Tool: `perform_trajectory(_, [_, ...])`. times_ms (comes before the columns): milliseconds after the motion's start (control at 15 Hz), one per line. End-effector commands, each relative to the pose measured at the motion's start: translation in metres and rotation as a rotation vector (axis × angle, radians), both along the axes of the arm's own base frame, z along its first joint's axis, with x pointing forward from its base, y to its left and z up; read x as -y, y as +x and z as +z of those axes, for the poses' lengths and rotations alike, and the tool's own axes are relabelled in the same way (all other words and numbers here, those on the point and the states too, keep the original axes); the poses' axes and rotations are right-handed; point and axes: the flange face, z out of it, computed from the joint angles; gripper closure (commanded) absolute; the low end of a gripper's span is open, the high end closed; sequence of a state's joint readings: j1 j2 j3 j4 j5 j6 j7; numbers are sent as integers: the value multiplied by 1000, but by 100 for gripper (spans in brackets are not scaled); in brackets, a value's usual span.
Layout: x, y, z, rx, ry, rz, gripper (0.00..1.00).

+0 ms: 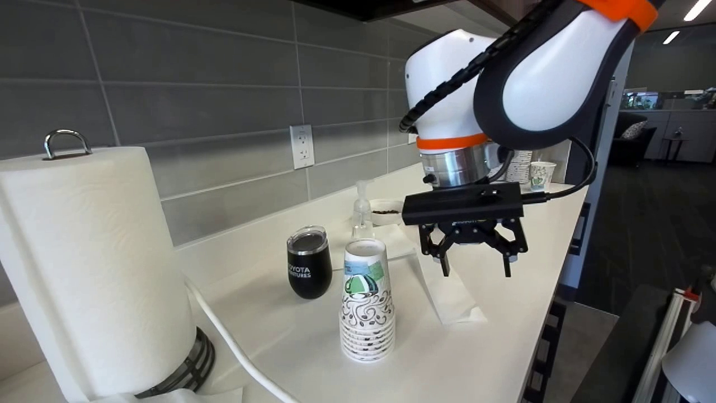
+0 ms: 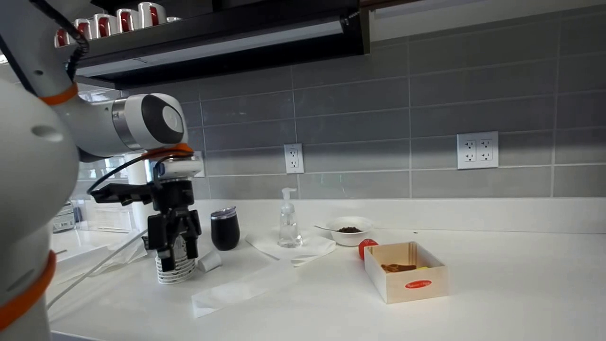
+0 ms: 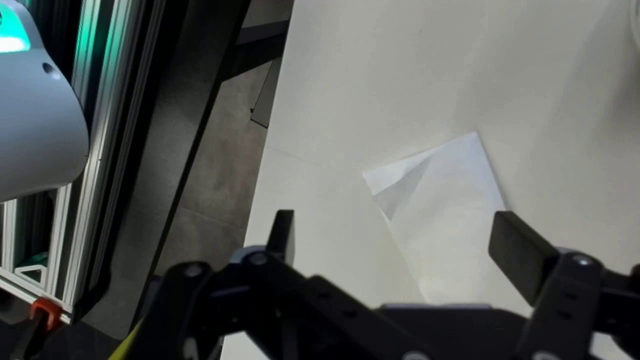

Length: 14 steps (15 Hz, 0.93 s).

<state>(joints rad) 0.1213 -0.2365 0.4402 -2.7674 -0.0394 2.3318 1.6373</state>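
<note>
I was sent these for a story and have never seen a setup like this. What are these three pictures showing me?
The machine is a jointed robot arm, ending in a black two-fingered gripper. Two pictures come from cameras standing apart from the robot, each looking from a different place. The remaining one looks down from its wrist, so the fingers show near the bottom.

On the white counter are stacked paper cups, a black tumbler, a paper towel roll, a soap dispenser, a bowl and a wooden box. A strip of white paper lies in the wrist camera's sight.

The gripper is open, above the counter, holding nothing.
</note>
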Motion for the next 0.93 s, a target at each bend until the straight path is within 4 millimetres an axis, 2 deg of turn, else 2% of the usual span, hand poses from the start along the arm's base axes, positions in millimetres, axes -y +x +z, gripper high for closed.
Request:
perform_trajectory(0, [-4,-6,-21,-4,-59,-49,0])
perform_trajectory(467, [-3,-14,-53,-31,-113,-102,0])
perform_trajectory(867, [4,-8,-70,5,-125,-138,0])
